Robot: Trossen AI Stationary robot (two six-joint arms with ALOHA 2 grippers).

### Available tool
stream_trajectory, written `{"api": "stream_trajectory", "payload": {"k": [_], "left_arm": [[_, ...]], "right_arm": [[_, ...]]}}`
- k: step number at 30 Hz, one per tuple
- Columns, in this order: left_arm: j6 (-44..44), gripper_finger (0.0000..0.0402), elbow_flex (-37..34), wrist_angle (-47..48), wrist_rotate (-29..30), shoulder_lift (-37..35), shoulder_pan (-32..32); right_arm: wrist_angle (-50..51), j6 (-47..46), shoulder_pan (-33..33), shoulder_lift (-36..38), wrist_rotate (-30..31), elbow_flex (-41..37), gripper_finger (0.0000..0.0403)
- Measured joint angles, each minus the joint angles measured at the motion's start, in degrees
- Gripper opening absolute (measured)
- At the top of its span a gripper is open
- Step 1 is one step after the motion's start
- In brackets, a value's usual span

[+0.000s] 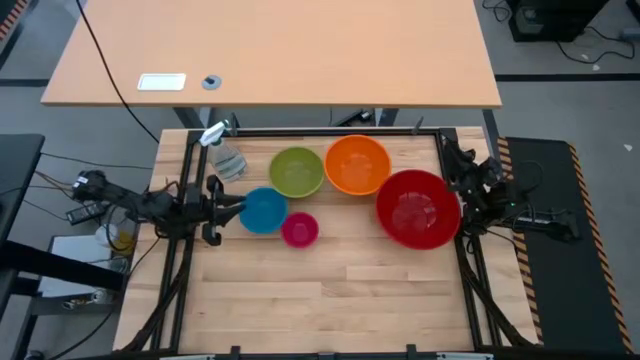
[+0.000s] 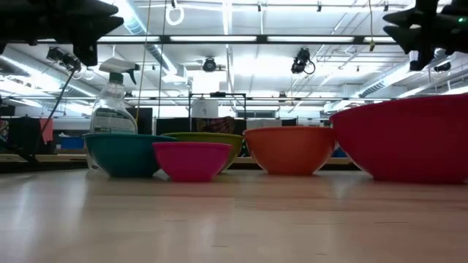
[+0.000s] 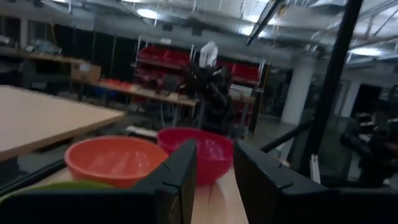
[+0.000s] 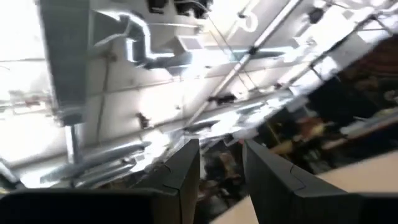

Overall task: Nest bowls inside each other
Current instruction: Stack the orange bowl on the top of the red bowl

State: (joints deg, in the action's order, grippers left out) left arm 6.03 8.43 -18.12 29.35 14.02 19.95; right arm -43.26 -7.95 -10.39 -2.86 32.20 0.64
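Observation:
Five bowls stand on their bases on the wooden table (image 1: pixel 330 300), none inside another: red (image 1: pixel 418 208), orange (image 1: pixel 357 163), green (image 1: pixel 296 171), blue (image 1: pixel 263 210) and pink (image 1: pixel 300 229). The low view shows them in a row: blue (image 2: pixel 124 153), pink (image 2: pixel 191 161), green (image 2: pixel 216 142), orange (image 2: pixel 290 149), red (image 2: pixel 409 139). My left gripper (image 1: pixel 228 206) hovers at the left edge beside the blue bowl, its fingers (image 3: pixel 216 155) a little apart with nothing between them. My right gripper (image 1: pixel 460 170) hangs at the right edge by the red bowl, tipped upward, its fingers (image 4: pixel 222 149) also apart and holding nothing.
A clear spray bottle (image 1: pixel 225 150) stands at the table's far left corner, behind the blue bowl. A black frame (image 1: pixel 300 131) runs round the table's edges. A second, lighter table (image 1: pixel 270 50) lies beyond the far edge. The near half of the wooden table holds no objects.

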Motion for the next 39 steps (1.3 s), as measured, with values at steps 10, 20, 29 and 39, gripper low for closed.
{"api": "stream_trajectory", "payload": {"k": [10, 20, 29, 39], "left_arm": [[1.5, 0.0140, 5.5, 1.3, 2.9, 6.8, -8.9], [2.5, 0.0206, 5.5, 1.2, 2.7, 13.6, -15.1], [2.1, 0.0208, 7.1, 3.8, -2.6, 13.7, -18.5], [3.3, 0.0208, 10.4, 9.7, -6.7, 15.2, -16.6]], "right_arm": [[35.8, -2.9, -6.5, -24.1, 2.2, 21.7, 0.0130], [51.1, -2.6, -15.8, -52.6, -15.0, 43.5, 0.0130], [65.0, -2.3, -13.0, -59.8, -17.2, 58.7, 0.0130], [95.6, -4.4, -5.3, -67.1, -19.6, 75.5, 0.0130]]}}
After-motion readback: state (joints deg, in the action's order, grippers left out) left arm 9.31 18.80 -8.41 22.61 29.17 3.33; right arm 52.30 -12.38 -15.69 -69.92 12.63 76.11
